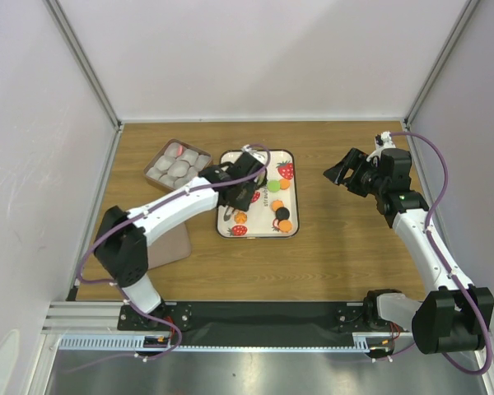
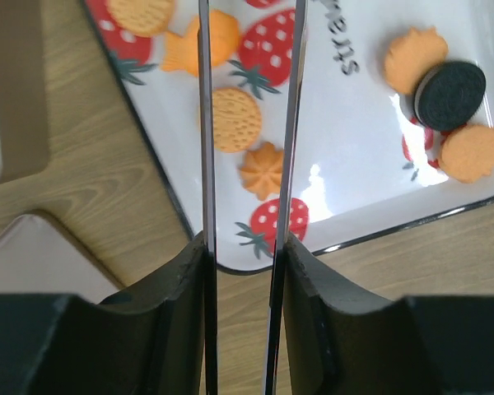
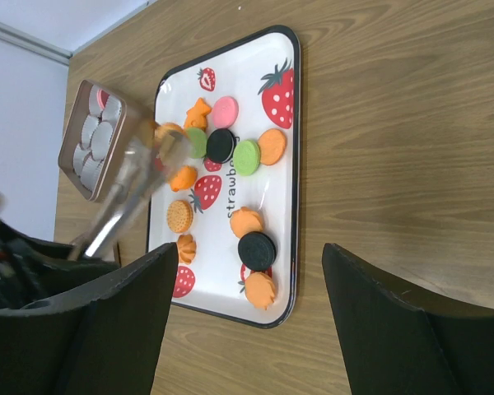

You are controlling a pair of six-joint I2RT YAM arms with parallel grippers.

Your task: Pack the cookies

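Note:
The cookies lie on a white strawberry-print tray: pink, green, black and orange discs. My left gripper hovers over the tray's left half, shut on metal tongs. The tong arms stand apart and straddle a round orange biscuit and an orange flower cookie; the tips are out of the left wrist view. My right gripper is open and empty, right of the tray, above the table.
A brown box with white paper cups stands left of the tray, also in the right wrist view. A brown lid lies near the left arm. White walls close in the table.

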